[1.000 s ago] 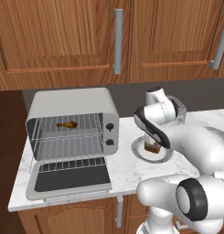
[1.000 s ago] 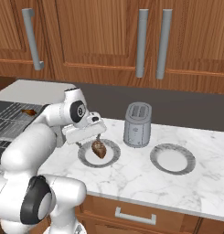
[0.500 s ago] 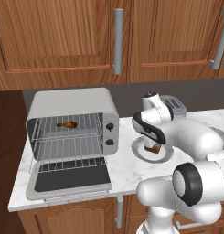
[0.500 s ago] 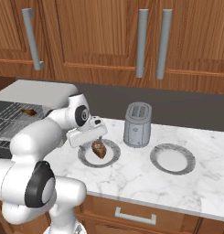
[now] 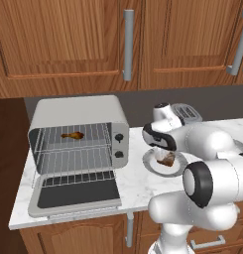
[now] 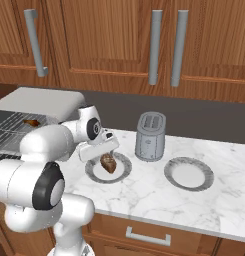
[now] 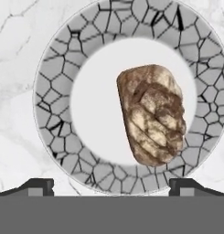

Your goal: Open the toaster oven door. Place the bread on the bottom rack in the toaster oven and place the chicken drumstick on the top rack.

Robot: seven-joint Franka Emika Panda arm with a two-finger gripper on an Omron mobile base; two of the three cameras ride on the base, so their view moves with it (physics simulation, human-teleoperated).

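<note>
**Dark finger tips spread wide above the bread, which lies off-centre between them**

Dark finger tips are seen at the bottom of the hand view, set far apart with nothing between them; the gripper (image 7: 111,185) is open and empty. It is held directly over the bread (image 7: 152,113), looking straight down onto it, and no contact is made. In the hand view the brown crusted piece is offset toward the right finger tip rather than centred in the gap, and its long axis runs up and down the picture, roughly across the line joining the two tips. A closure along that line would be judged to take the bread across its narrower width, though a small shift toward the bread's side would be needed first for an even grip.

The bread rests on a grey plate with a cracked-mosaic rim (image 7: 54,73), just right of that plate's middle. From the right base view the gripper (image 6: 105,148) is seen close above the same plate (image 6: 94,172), with the bread (image 6: 108,163) beneath it.

Farther out, a two-slot toaster (image 6: 150,135) stands behind and to the right, and a second, bare plate (image 6: 189,173) lies farther right on the marble counter (image 6: 159,197).

To the left, the toaster oven (image 5: 78,134) stands with the toaster oven door (image 5: 76,195) folded down flat. The chicken drumstick (image 5: 72,135) is already lying on the top rack (image 5: 93,140); the bottom rack (image 5: 76,161) is bare, and the bread is judged to go there, well to the left of the gripper.
</note>
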